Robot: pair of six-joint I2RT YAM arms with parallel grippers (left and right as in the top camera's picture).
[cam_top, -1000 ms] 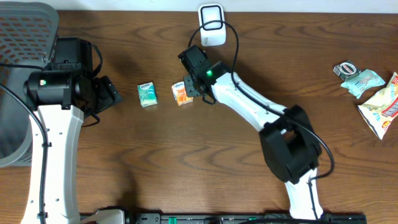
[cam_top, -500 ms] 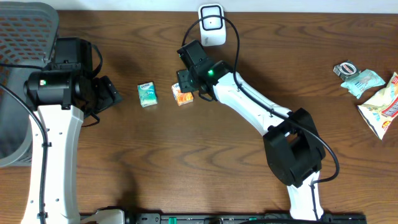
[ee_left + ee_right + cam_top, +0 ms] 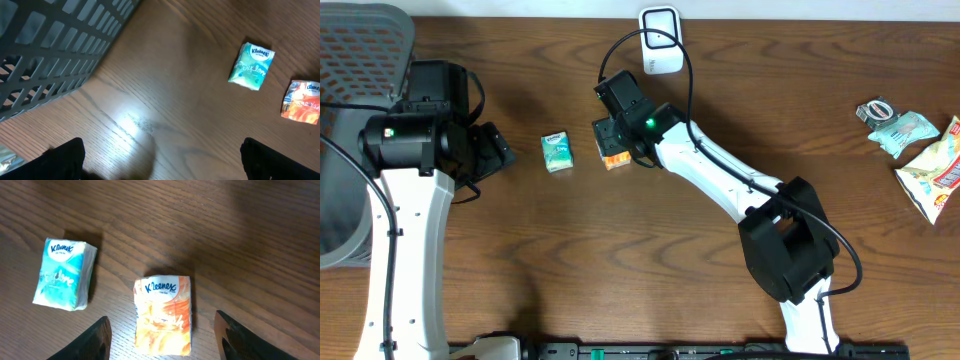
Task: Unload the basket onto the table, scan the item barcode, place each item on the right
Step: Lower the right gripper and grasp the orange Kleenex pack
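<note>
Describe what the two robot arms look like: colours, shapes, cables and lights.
The left arm and right arm each have smooth white links joined by bulky black joint housings. A small green light glows on one housing of each. Thin black cables loop along them. The jaws are dark, tapering to blunt tips.

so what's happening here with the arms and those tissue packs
The right gripper hovers open over the orange Kleenex pack, a finger on either side, not gripping it. The teal pack lies beside it. The left gripper is open near the grey basket. The white scanner stands at the far edge, no pack held up to it.
</note>
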